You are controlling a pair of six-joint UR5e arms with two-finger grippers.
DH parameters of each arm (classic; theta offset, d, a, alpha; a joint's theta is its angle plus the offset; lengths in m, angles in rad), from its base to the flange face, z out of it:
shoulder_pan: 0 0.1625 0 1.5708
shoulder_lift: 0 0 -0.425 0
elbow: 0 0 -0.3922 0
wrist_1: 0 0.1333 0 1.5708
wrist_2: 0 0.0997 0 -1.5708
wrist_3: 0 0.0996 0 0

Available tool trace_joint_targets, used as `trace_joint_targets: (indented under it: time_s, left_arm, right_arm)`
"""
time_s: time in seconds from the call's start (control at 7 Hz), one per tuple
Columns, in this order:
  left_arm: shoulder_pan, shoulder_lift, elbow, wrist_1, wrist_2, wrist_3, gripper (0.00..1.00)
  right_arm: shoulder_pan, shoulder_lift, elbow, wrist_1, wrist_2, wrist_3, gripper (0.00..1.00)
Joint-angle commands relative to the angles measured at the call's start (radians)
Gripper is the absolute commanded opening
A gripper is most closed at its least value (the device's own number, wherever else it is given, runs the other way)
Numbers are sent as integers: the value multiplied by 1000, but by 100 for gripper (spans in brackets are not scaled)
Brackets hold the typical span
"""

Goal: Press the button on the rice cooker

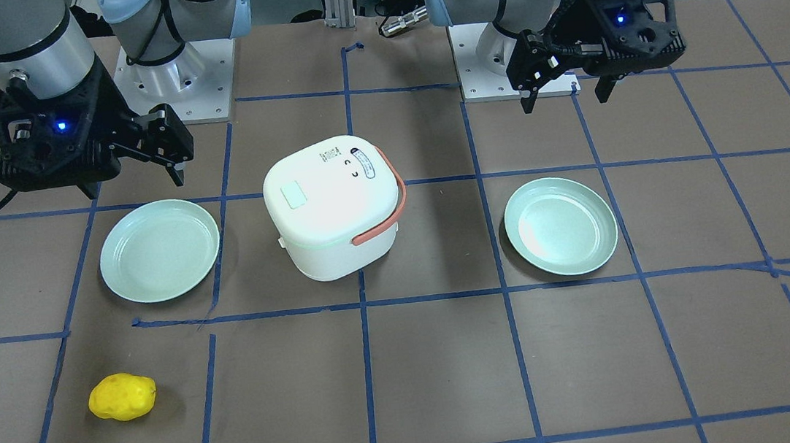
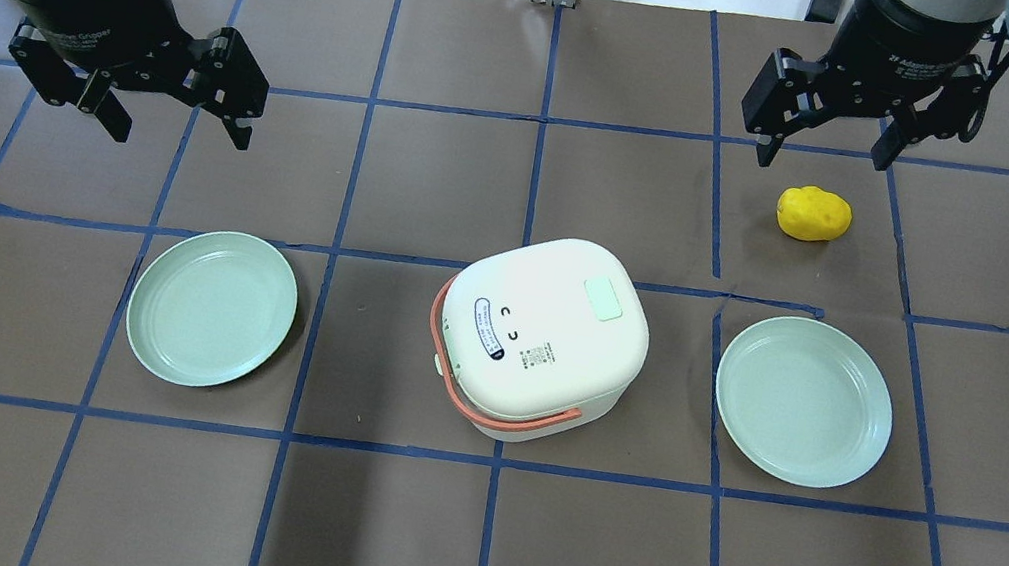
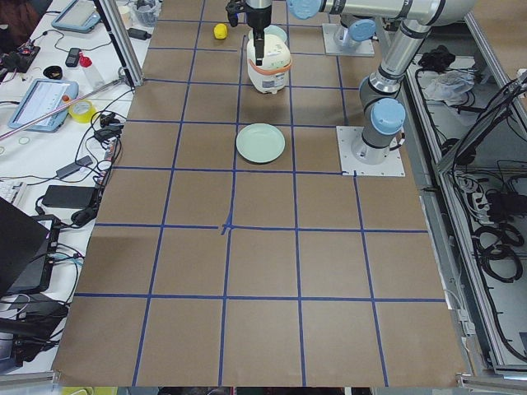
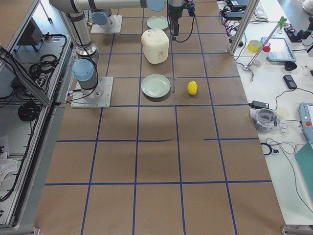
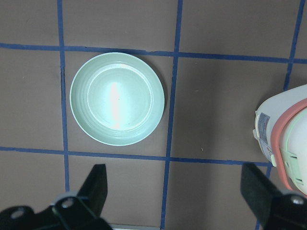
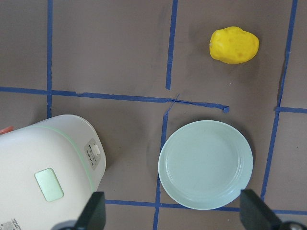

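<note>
The white rice cooker stands at the table's middle with its lid shut and its orange handle folded down. A pale green square button sits on the lid and also shows in the right wrist view. A small white tab is on the cooker's side wall. My left gripper is open and empty, raised above the table well to the cooker's left. My right gripper is open and empty, raised to the cooker's right, over the yellow potato. Neither gripper touches the cooker.
One pale green plate lies left of the cooker and another lies right of it. Both are empty. The potato lies on the far side of the right plate. Blue tape lines cross the brown table.
</note>
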Motion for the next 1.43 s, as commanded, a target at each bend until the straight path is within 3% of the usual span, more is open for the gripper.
trace_joint_targets:
  time_s: [0.0, 1.29]
  left_arm:
    - [0, 0, 0, 0, 0, 0, 100]
    - [0, 0, 0, 0, 0, 0, 100]
  right_arm:
    - [-1, 1, 0, -2, 0, 2, 100]
    - [1, -10, -3, 15, 2, 6, 100]
